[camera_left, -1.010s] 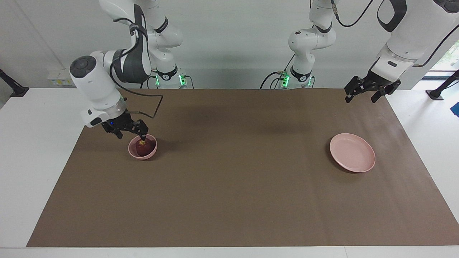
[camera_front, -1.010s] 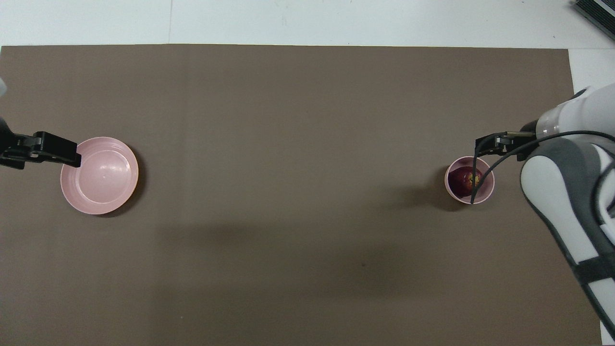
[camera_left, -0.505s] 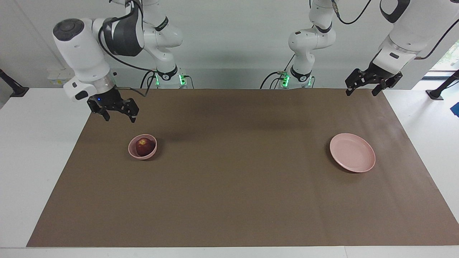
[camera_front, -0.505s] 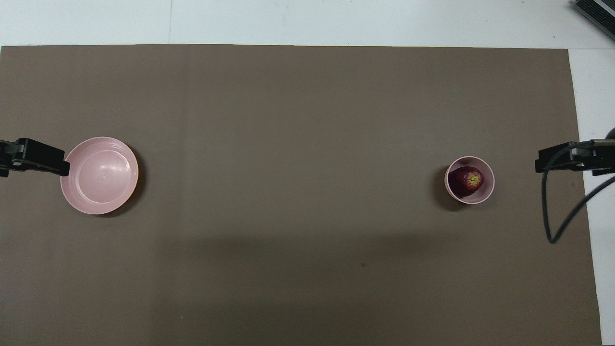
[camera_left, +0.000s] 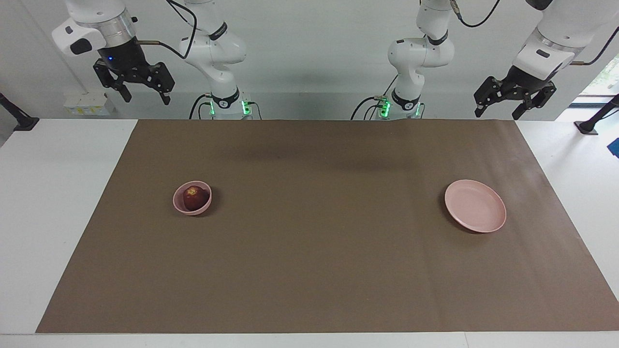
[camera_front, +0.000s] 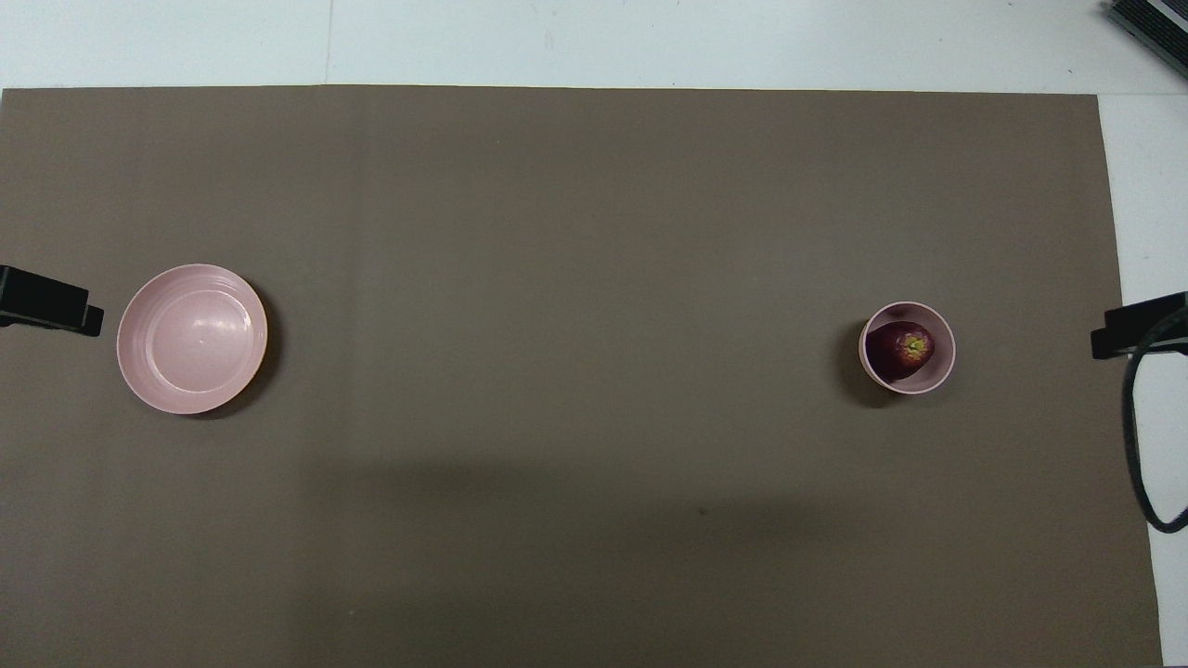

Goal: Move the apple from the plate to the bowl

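The dark red apple lies in the small deep pink bowl toward the right arm's end of the table; in the overhead view the apple shows its yellowish stem patch inside the bowl. The wide pink plate sits bare toward the left arm's end, and it also shows in the overhead view. My right gripper is open and empty, raised high over the table's edge by the robots. My left gripper is open and empty, raised high over the mat's corner by the robots.
A brown mat covers most of the white table. A black cable hangs from the right arm over the mat's edge. The two arm bases stand at the table's robot end.
My right gripper has risen from just above the bowl and drawn back high toward the robots, leaving the apple in the bowl. My left gripper has risen a little.
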Controlling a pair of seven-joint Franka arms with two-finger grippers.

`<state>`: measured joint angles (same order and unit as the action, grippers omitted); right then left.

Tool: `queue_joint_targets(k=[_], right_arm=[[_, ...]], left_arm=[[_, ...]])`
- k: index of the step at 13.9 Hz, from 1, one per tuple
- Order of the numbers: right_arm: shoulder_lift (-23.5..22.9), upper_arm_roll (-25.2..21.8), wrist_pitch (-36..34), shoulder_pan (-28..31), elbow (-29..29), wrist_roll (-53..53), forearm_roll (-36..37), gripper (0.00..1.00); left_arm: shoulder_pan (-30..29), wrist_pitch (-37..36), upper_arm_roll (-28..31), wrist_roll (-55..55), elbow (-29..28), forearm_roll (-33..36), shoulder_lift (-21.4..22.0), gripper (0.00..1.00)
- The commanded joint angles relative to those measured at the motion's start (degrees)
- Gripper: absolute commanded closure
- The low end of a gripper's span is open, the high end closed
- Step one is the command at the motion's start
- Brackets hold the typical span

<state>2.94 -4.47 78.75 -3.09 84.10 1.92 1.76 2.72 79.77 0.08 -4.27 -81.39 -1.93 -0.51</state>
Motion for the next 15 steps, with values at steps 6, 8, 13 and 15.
queue_joint_targets(k=[6, 8, 13, 15], right_arm=[[-1.00, -0.10, -1.83, 1.16, -2.08, -2.97, 0.53, 0.00], [-0.49, -0.36, -0.35, 1.07, -2.01, -2.62, -1.22, 0.00], [0.04, 0.08, 0.44, -0.07, -1.31, -3.32, 0.00, 0.00], [0.48, 0.25, 3.33, -0.16, -0.08, -3.32, 0.70, 0.00]], left_arm=[[0.97, -1.02, 1.15, -0.13, 0.09, -0.62, 0.59, 0.00], [0.89, -1.02, 1.24, -0.13, 0.09, -0.62, 0.59, 0.00], [0.19, -1.01, 1.50, -0.13, 0.09, -0.09, 0.59, 0.00], [-0.61, -1.28, 1.50, 0.05, 0.01, -0.53, 0.68, 0.00]])
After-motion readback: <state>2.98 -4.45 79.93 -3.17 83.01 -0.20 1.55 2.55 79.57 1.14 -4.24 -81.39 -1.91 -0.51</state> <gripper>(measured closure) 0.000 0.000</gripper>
